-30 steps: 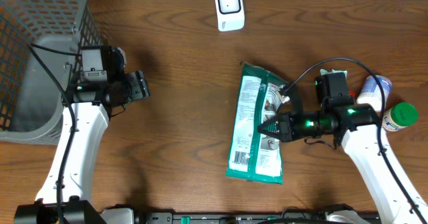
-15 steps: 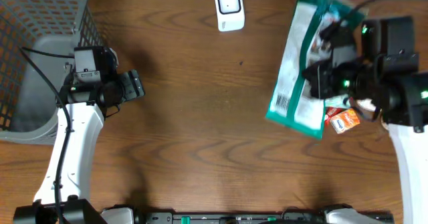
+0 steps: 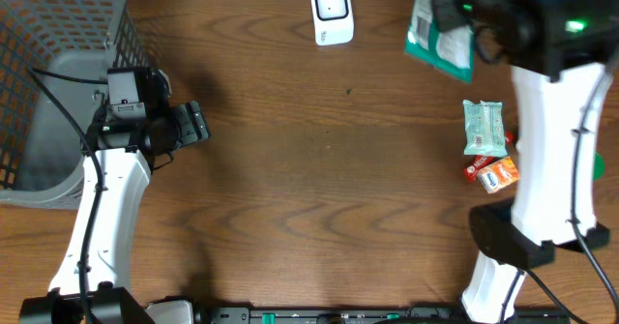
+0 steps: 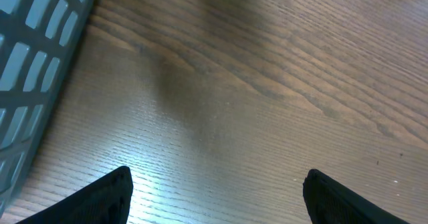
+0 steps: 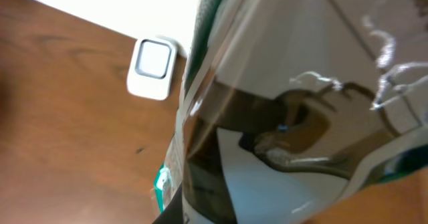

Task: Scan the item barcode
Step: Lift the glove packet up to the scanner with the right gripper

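Note:
The item, a green and white pouch [image 3: 437, 34], hangs in the air at the back right of the table, with my right gripper [image 3: 455, 3] shut on it. In the right wrist view the pouch [image 5: 281, 103] fills most of the frame and hides the fingers. I cannot make out its barcode. The white scanner [image 3: 331, 13] stands at the back edge, left of the pouch, and also shows as the scanner [image 5: 153, 69] beyond the pouch's edge. My left gripper [image 3: 198, 124] hovers open over bare wood beside the basket, its fingertips [image 4: 107, 197] wide apart with nothing between them.
A grey mesh basket [image 3: 58, 82] fills the back left corner, and its wall [image 4: 33, 63] lies just left of the left gripper. A pale green packet [image 3: 484, 128] and an orange packet [image 3: 495, 174] lie at the right, beside the right arm. A green-capped bottle [image 3: 597, 164] peeks out behind that arm.
My right gripper has lifted the pouch off the table and carried it up toward the back right, near the scanner. The left gripper has opened a little wider.

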You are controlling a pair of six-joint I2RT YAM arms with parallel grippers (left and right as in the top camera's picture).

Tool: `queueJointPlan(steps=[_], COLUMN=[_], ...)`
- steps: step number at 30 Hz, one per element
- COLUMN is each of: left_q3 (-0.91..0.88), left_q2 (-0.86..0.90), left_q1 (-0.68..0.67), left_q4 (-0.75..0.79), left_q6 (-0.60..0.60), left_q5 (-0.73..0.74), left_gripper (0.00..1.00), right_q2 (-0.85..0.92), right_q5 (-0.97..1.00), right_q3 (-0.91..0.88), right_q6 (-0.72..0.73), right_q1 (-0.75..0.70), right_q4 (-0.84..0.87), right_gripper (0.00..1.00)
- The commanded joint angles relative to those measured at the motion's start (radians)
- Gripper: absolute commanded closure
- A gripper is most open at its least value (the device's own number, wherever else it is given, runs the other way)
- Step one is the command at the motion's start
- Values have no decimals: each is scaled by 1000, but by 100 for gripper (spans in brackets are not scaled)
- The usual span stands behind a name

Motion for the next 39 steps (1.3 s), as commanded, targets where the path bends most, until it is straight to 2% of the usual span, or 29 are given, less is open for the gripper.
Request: queueJointPlan(steps=[1, 8, 11, 16, 25, 27, 31, 33, 37, 39], left_q3=[-5, -5, -5, -5, -5, -5, -5, -5, -5, -5], left_q2=[1, 1, 1, 1, 1, 1, 1, 1, 1, 1], left_q1=[2, 2, 2, 2, 2, 2, 2, 2, 2, 2], left_q4=[0, 0, 0, 0, 0, 0, 0, 0, 0, 0], left_q6=[-5, -5, -5, -5, -5, -5, -5, -5, -5, -5], left_q5=[-6, -6, -6, -6, -6, -6, -6, -6, -6, -6], left_gripper=[17, 17, 16, 16, 16, 16, 16, 16, 16, 16], right_q2=[77, 259, 360, 499, 733, 800, 864, 890, 898, 898], right_q5=[286, 546, 636, 646, 644, 642, 619, 618, 562, 537], right_q3=[18, 18, 18, 18, 18, 18, 18, 18, 18, 18], right_q6=[-134, -381, -442, -540, -597, -619, -686, -723, -655, -673], right_q1=[106, 231, 261, 270, 270, 270, 270, 274, 292, 301], right_q4=[96, 323, 469, 661, 1052, 1183, 1260, 1237, 1158, 1167], right_gripper=[99, 99, 99, 99, 99, 99, 99, 99, 99, 99])
